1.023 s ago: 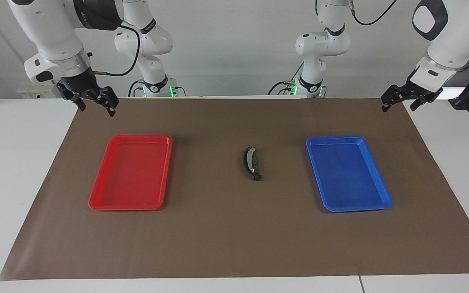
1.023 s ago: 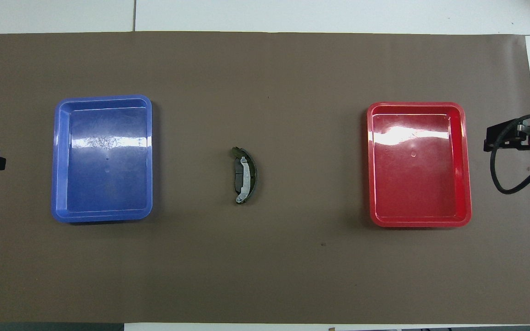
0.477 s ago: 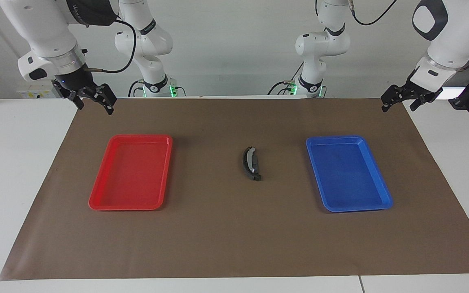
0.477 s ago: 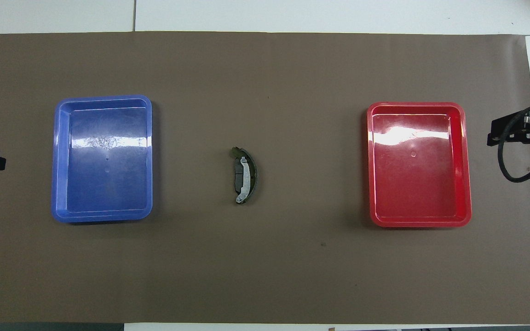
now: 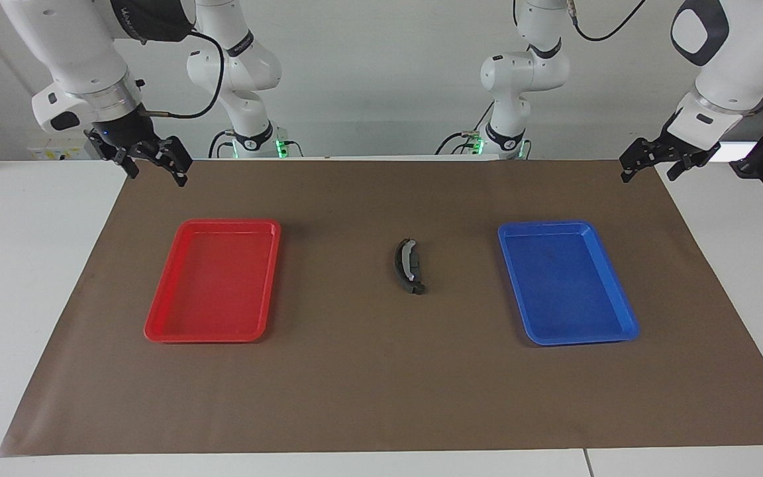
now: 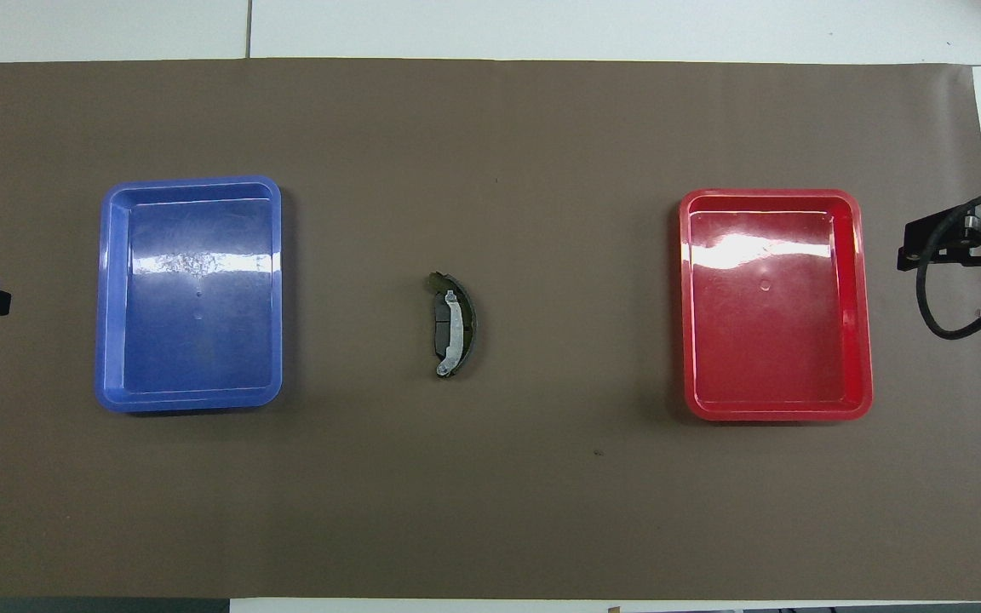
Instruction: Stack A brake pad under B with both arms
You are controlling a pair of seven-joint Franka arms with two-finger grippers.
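Both grippers hang spread and empty over the mat's corners nearest the robots. The right gripper (image 5: 155, 167) is up by the red tray (image 5: 156, 311), the left gripper (image 5: 661, 161) by the blue tray (image 5: 620, 291). Well apart from both, midway between them, the short pad lies on the long curved pad.

Wide bare brown paper mat (image 5: 368, 384) all round; only flat red plastic tray (image 5: 213, 281), blue plastic tray (image 5: 565, 283), pads interrupt.
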